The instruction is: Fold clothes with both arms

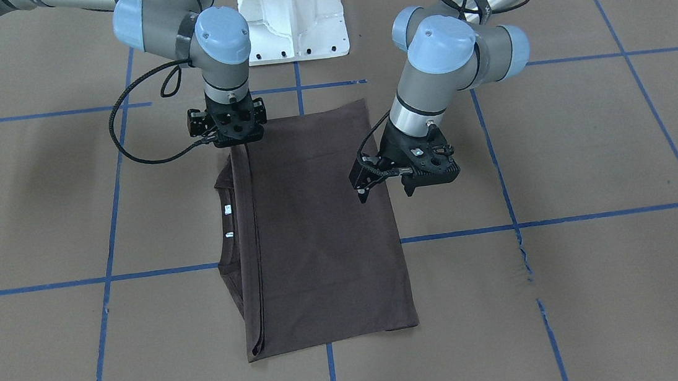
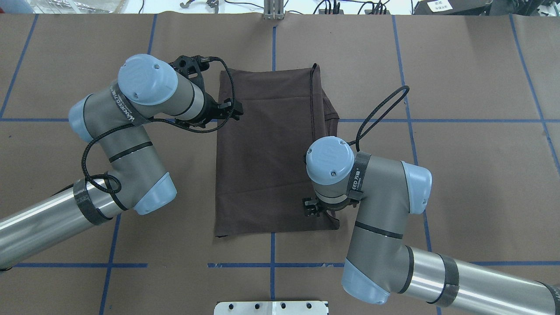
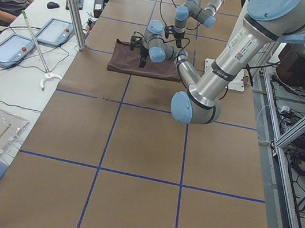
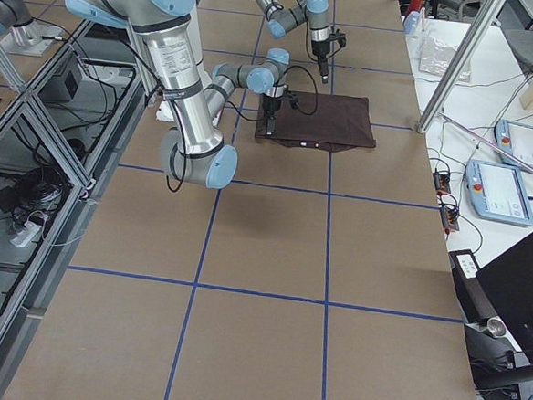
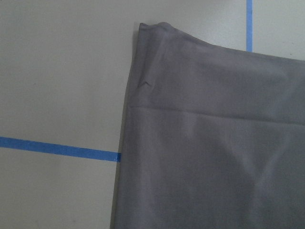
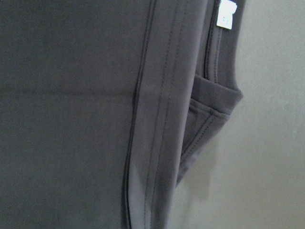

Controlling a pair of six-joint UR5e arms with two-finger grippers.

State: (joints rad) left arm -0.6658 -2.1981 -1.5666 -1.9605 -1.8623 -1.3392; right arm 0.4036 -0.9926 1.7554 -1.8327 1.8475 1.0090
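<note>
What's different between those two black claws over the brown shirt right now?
The left gripper tilts over the T-shirt's long plain edge, fingers apart. The right gripper points straight down at the corner near the white base, its fingers hidden. Both are black, poised at the shirt's edges.

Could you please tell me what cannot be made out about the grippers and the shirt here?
1. Whether the right gripper touches the T-shirt: its own body covers the fingertips in the front-facing view, and the wrist covers them overhead.
2. The label: its print is blurred and cut off by the right wrist view's top edge.
</note>
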